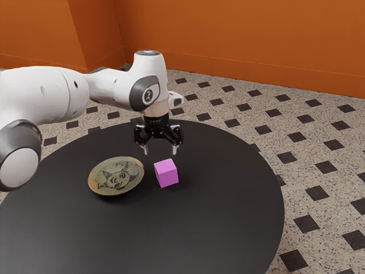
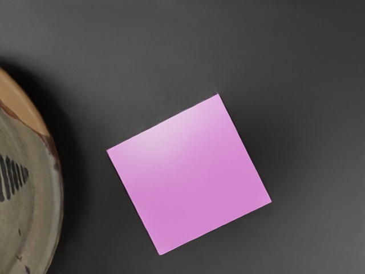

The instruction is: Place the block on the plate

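At the left edge of the exterior view, a robot arm [image 1: 47,94] enters with its near part cut off by the frame. Left of center, a patterned plate [image 1: 116,176], its drawing hard to read, sits on a round black table [image 1: 222,228] that runs out of the bottom of the frame. At center, a black gripper [image 1: 159,149] hangs with jaws apart and empty, above a pink block [image 1: 166,173] on the tabletop, just beside the plate.

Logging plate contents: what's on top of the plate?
A painted face decorates the plate; nothing rests on its visible surface. The block sits beside it. The plate's underside is hidden.
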